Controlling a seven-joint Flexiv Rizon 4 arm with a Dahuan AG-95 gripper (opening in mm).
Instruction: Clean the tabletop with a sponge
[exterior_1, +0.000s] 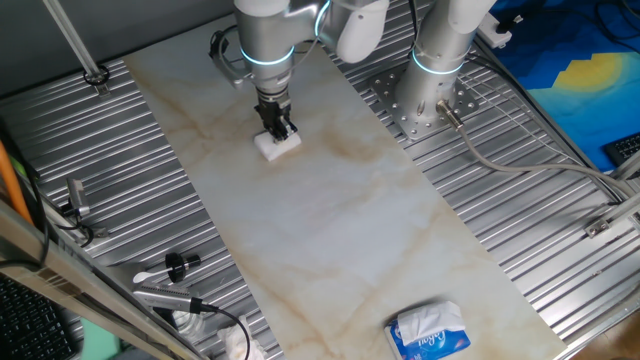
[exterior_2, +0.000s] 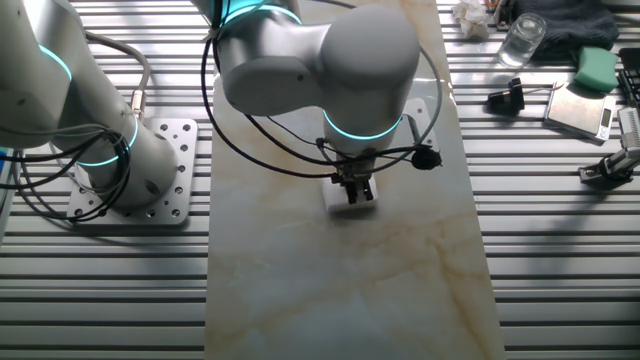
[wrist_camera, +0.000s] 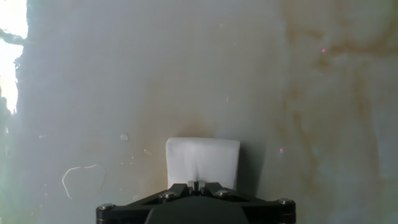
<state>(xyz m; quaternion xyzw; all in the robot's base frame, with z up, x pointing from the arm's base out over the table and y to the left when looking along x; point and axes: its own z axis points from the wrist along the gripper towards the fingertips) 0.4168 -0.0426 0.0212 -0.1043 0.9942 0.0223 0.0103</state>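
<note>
The tabletop is showing off-white marble with faint tan-brown veins. The sponge is looking plain white under the black tool. The arm is shining silver-grey with glowing cyan rings. At the lower right of one fixed view, a tissue pack is showing blue and white. Ribbed grey metal is flanking the slab.

This is a robotics lab bench. The ribbed metal surface carries the bolted arm base, loose cables and a keyboard well away from the fingers.
</note>
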